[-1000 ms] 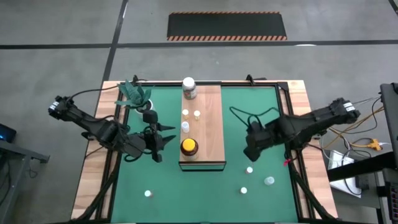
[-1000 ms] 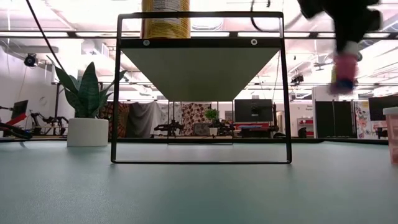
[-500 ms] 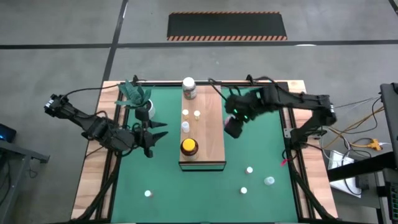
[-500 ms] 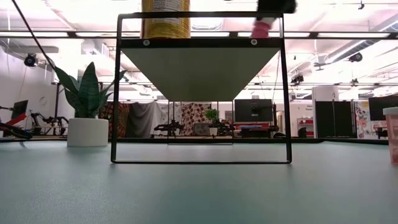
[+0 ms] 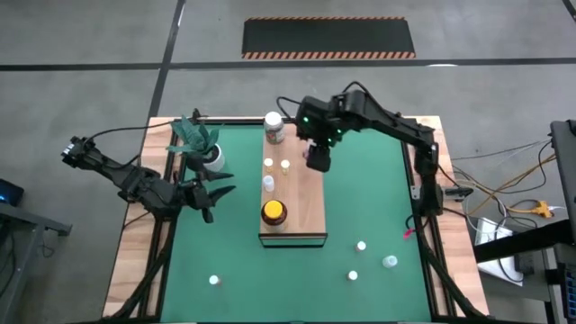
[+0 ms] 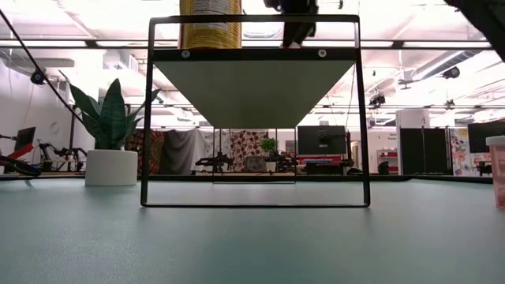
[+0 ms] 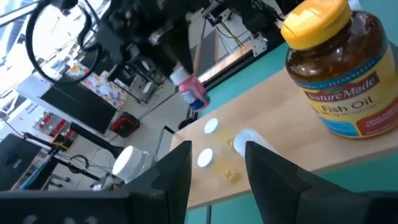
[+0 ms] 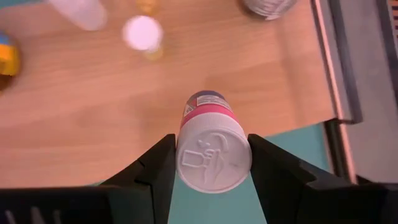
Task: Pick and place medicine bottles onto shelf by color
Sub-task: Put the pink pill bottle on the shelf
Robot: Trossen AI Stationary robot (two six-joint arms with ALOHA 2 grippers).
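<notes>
The shelf stands mid-mat. It bears a white-lidded jar, three tiny bottles and an amber yellow-lidded jar. My right gripper hangs over the shelf's far right part, shut on a small pink bottle with a white cap top. That bottle also shows in the left wrist view, above the board. My left gripper hovers open left of the shelf with nothing between its fingers. Several tiny bottles stand on the green mat. My right gripper pinches the pink bottle at its cap end between its two fingers, one on each side. The fingers come from above, slanting down, and the cap top faces back up at the wrist. The bottle hangs below the fingers, clear of the shelf.
A potted green plant stands at the mat's far left corner, close to my left arm. One white-capped bottle sits near the front left, and others at the front right. Black frame legs carry the shelf above the mat.
My right gripper has risen and swung from the mat's right side toward the far left, over the shelf. It carried the pink bottle clear of everything, and its wrist rolled. My left gripper has drawn back from the shelf toward the table's left edge.
</notes>
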